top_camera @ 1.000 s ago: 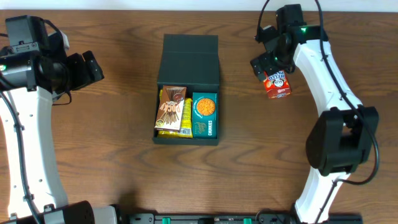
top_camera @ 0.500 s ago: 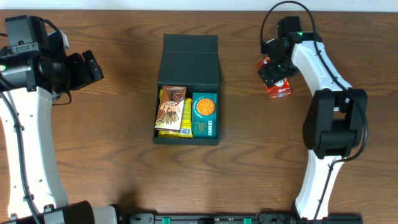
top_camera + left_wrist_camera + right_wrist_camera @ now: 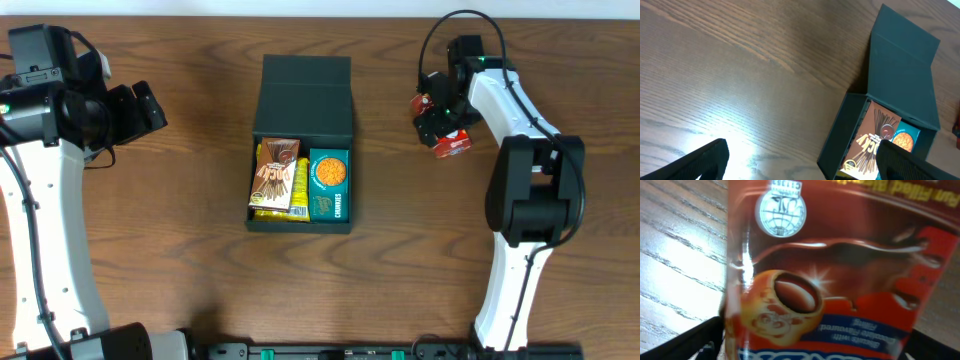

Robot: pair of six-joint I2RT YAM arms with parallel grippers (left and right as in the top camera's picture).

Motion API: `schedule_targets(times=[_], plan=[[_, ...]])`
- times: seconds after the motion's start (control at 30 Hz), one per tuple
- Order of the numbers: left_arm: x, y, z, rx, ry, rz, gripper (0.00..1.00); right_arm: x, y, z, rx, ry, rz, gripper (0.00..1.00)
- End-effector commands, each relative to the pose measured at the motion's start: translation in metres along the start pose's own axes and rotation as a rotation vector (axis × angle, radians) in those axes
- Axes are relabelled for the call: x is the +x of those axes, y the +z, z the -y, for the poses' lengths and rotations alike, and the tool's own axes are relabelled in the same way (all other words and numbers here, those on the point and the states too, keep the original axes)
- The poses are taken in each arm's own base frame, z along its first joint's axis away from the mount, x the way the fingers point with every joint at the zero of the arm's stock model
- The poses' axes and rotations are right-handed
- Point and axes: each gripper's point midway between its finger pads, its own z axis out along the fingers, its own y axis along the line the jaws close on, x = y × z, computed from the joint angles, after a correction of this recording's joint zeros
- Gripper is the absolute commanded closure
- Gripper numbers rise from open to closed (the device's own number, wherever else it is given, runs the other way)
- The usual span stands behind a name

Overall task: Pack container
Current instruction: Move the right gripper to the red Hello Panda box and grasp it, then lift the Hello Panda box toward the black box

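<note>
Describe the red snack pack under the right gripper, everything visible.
The red snack pack is glossy, red and chocolate-brown, printed with a filled biscuit, a round white seal and small white text. It lies on the wooden table, right of the container and outside it. The right gripper sits over it, open fingers either side; contact can't be confirmed.

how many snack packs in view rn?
4. In the box: brown pack, yellow pack under it, teal pack. Outside, right of the box: red pack. More may hide underneath.
</note>
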Motion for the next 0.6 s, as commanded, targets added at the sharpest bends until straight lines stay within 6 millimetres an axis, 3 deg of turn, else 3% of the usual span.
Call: schedule_targets(times=[0.0, 0.1, 0.33, 0.47, 0.57], plan=[[0.002, 0.004, -0.005, -0.019, -0.023, -0.015, 0.05, -0.001, 0.006, -0.002, -0.021, 0.002, 0.002, 0.19], [0.002, 0.004, -0.005, -0.019, -0.023, -0.015, 0.05, -0.002, 0.006, -0.002, -0.019, 0.04, 0.005, 0.37], [0.002, 0.004, -0.005, -0.019, -0.023, -0.014, 0.05, -0.011, -0.01, -0.004, -0.028, 0.11, 0.018, 0.42], [0.002, 0.004, -0.005, -0.019, -0.022, -0.014, 0.05, -0.027, -0.034, -0.004, -0.028, 0.14, 0.049, 0.43], [0.002, 0.004, -0.005, -0.02, -0.022, -0.014, 0.05, -0.044, -0.063, -0.012, -0.06, 0.138, 0.092, 0.43]])
